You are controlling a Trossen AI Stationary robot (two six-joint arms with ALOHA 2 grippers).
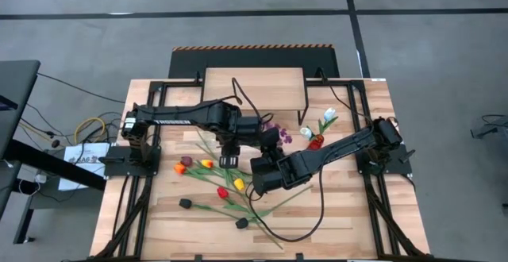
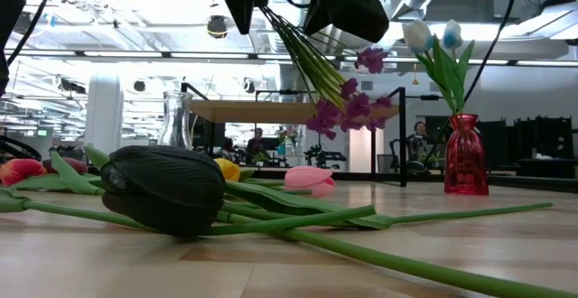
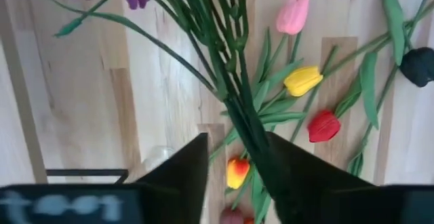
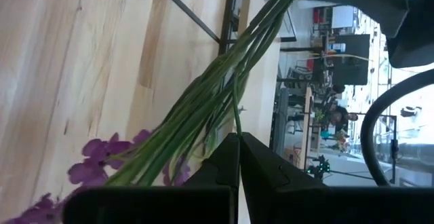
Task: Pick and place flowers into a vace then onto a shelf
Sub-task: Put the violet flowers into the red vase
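Two grippers are working close together above the middle of the table. My left gripper is closing around the stems of the purple-blossom sprig bunch, which is in the air with the blossoms hanging down. My right gripper has its fingers pressed together just beside these stems, and I cannot tell if one thin stem is caught between them. I think the danger is here: if the two arms pull in different directions, the bunch can slip or bend, or the hanging blossoms can strike the clear glass vase and tip it. The red vase at the far right already holds white tulips. The shelf stands at the far edge with nothing on it. Many tulips lie loose on the light slatted tabletop, among them a black tulip near the front. Behind the table is a big workshop hall, with people sitting far away.
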